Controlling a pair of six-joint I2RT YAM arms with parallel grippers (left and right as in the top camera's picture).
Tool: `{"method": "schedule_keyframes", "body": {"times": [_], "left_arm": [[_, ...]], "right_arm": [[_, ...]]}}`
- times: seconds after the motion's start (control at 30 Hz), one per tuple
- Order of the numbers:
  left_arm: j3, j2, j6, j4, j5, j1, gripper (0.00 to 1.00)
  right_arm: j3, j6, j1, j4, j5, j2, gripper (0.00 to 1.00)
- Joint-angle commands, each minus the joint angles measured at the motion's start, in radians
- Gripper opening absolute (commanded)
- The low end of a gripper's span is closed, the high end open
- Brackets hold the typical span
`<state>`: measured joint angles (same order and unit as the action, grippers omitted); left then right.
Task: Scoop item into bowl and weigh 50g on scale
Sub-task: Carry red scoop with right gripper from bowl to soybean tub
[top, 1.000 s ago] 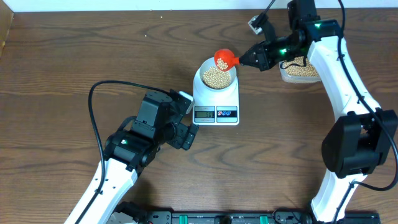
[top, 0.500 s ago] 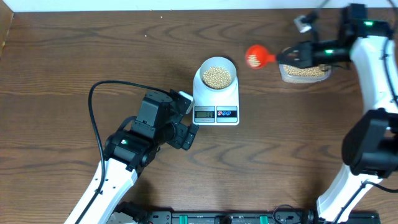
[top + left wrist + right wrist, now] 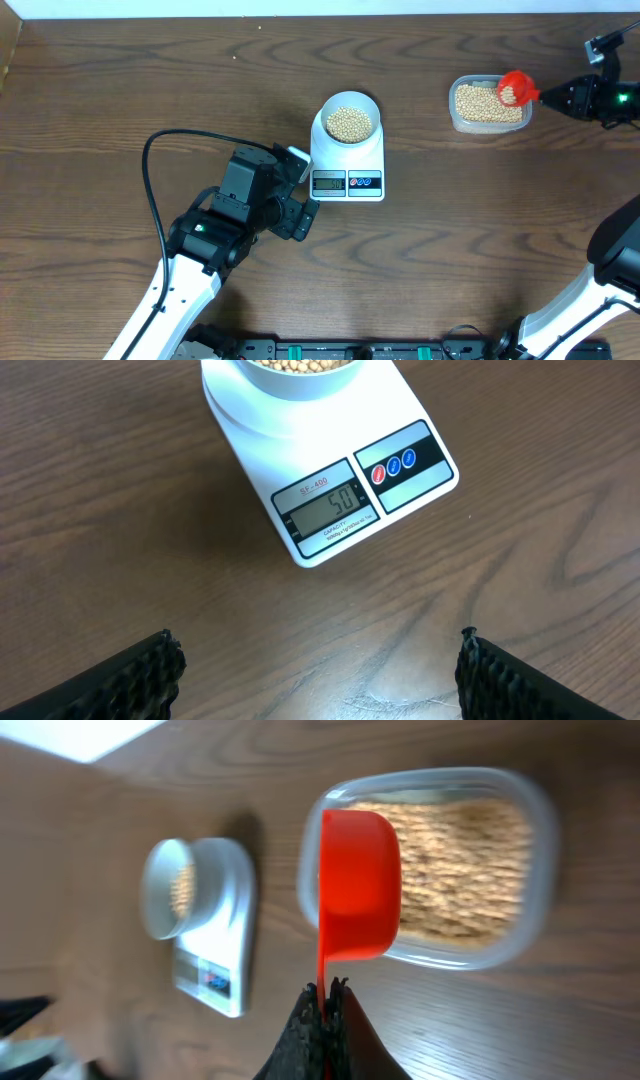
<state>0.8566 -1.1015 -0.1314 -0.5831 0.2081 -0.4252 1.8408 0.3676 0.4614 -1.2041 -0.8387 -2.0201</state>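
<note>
- The bowl [image 3: 374,108] sits on the scale [image 3: 255,450] at the middle of the overhead frame, heaped with beans [image 3: 349,123]. The display [image 3: 327,512] appears to read 50, so the weight looks met.
- The right gripper [image 3: 326,1005], at the upper right edge of the overhead frame, is clenched on the handle of a red scoop [image 3: 513,88]. The scoop hangs over the right end of the clear tub [image 3: 487,127], and a little tan shows in its cup.
- The step in hand looks like returning the surplus to the tub. To do it well, hold the cup inside the tub's rim and low over the beans there. Roll the wrist slowly so nothing bounces out onto the wood.
- The pinch is on the thin handle end, so a quick turn could let the scoop swing. A gentle, even tilt is safer.
- The scale stands well apart from the tub, toward the centre. Keep every move out there, since a knock would disturb the reading.
- The left gripper [image 3: 315,675] hangs released below the scale at lower left, its fingers [image 3: 140,675] spread wide and grasping nothing. It is best left put.
</note>
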Motion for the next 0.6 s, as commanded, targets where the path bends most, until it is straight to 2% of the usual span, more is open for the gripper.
{"method": "schedule_keyframes", "body": {"times": [0.0,0.13,0.17,0.37,0.57], "left_arm": [[0.019,-0.002,-0.010,-0.002,0.009,0.007,0.89],[0.019,-0.002,-0.010,-0.002,0.009,0.007,0.89],[0.019,-0.002,-0.010,-0.002,0.009,0.007,0.89],[0.019,-0.002,-0.010,-0.002,0.009,0.007,0.89],[0.019,-0.002,-0.010,-0.002,0.009,0.007,0.89]], "right_arm": [[0.013,-0.105,-0.027,0.037,0.150,0.040,0.01],[0.013,-0.187,-0.087,0.085,0.314,0.041,0.02],[0.013,-0.224,-0.133,0.105,0.422,0.047,0.02],[0.013,-0.264,-0.268,0.120,0.673,0.105,0.02],[0.013,-0.338,-0.403,0.112,1.011,0.164,0.01]]}}
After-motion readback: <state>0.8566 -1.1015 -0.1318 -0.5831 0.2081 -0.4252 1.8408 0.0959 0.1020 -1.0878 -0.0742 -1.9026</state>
